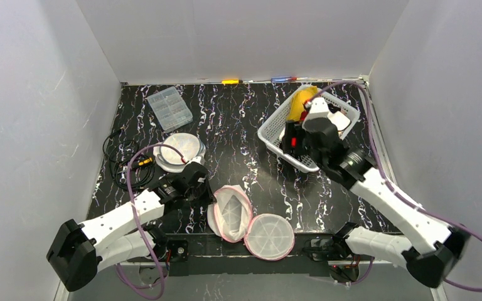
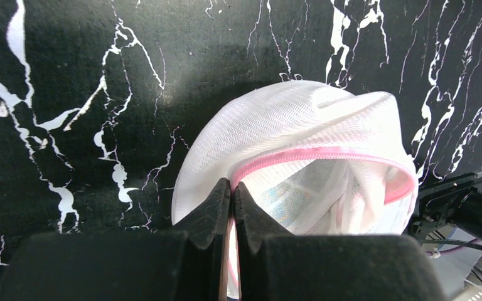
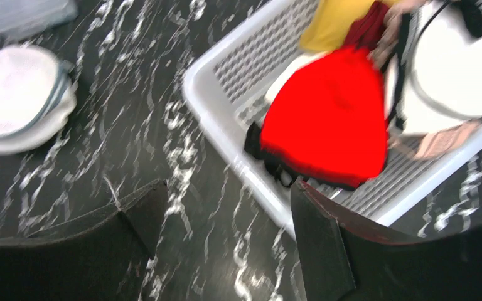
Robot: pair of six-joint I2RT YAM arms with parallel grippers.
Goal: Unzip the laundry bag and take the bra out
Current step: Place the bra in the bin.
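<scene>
Two arms showed in the top view; the left hand (image 1: 207, 193) sat at the rim of the laundry bag (image 1: 229, 213), which lay gaping on the tabletop (image 1: 238, 119) near the arm bases, its round flap folded out beside it; the right hand (image 1: 296, 135) hung over the white basket (image 1: 276, 119) at the far right.

From the left wrist, the jaws were pinched shut on the bag's pink zip edge, with thin white mesh slumping behind it.

From the right wrist, the jaws stood wide with nothing between them, above a red bra (image 3: 326, 125) that lay in the basket among other garments, apart from the fingers; by that, the bra was out of the bag. It looked light and soft, its cups keeping some shape; a pinch on a strap or a cup's edge would serve, since smooth fabric might slip. The mesh would crumple under any pull, so the stiffer zip tape was the place to hold.
</scene>
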